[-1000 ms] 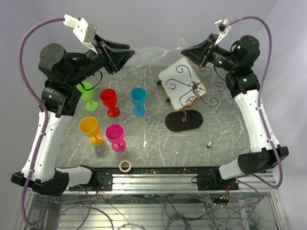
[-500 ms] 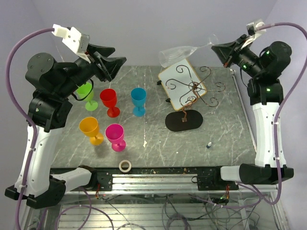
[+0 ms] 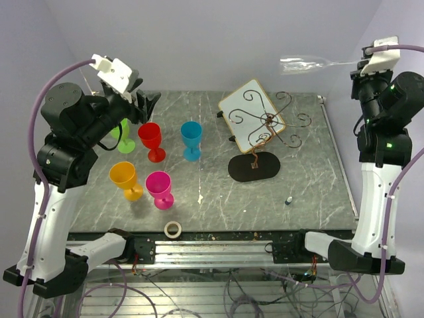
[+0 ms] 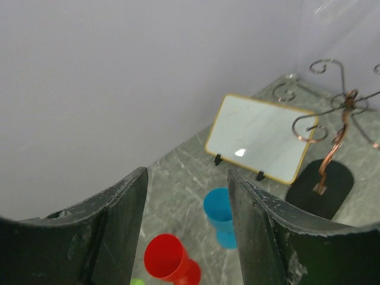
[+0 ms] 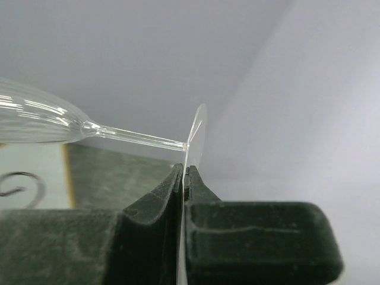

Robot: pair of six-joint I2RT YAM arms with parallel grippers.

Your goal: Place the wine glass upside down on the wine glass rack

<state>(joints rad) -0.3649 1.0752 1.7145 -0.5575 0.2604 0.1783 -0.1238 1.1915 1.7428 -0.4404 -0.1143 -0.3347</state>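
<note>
The right tool (image 3: 360, 65) is clamping its fingers together on the thin round foot of the wine glass (image 3: 301, 64), gripping it edge-on. The glass is lying roughly level in the air, with its stem and bowl pointing away from the tool. It is hanging beyond the rack (image 3: 268, 120) and off to the rack's right, well apart from its wire arms. The right wrist view is showing the foot (image 5: 196, 133) pinched at the fingertips of the tool (image 5: 184, 172).

The rack is standing on its black oval base on the tabletop (image 3: 311, 192), and a white board (image 3: 238, 103) is leaning just behind it. The left tool (image 3: 147, 105) is hovering far to the left of the rack with its fingers spread apart, gripping nothing. Red (image 3: 150, 134) and blue (image 3: 191, 132) cups are standing between that tool and the rack
</note>
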